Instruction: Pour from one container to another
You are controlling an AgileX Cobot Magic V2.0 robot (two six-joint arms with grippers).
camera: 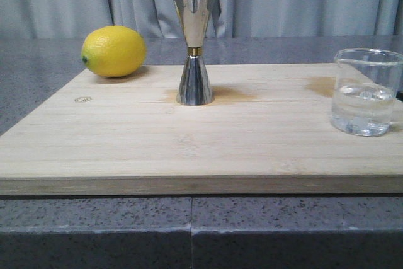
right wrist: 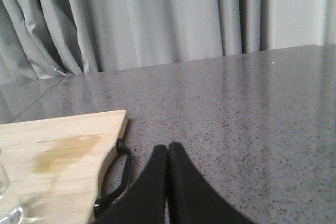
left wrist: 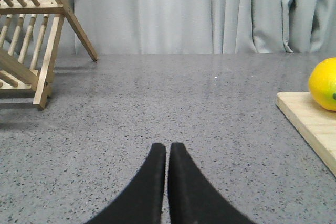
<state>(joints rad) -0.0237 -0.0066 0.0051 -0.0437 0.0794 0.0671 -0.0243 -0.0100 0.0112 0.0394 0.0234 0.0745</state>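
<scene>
Front view shows nothing poured yet; in the right wrist view my right claw (right wrist: 167, 153), fingers together and empty, sits beside the clear glass beaker (camera: 367, 91); the polished steel hourglass jigger (camera: 194, 42) waits farther left.

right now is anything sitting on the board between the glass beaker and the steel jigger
Nothing visible does. The beaker stands at the board's right edge and the jigger near its middle, with only bare wood and a stain between them. The lemon sits on the jigger's far side.

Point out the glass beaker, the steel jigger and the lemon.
glass beaker (camera: 365, 96), front view, on its clear side wall.
steel jigger (camera: 193, 11), front view, on its upper cone.
lemon (camera: 114, 51), front view, middle of its peel.
</scene>
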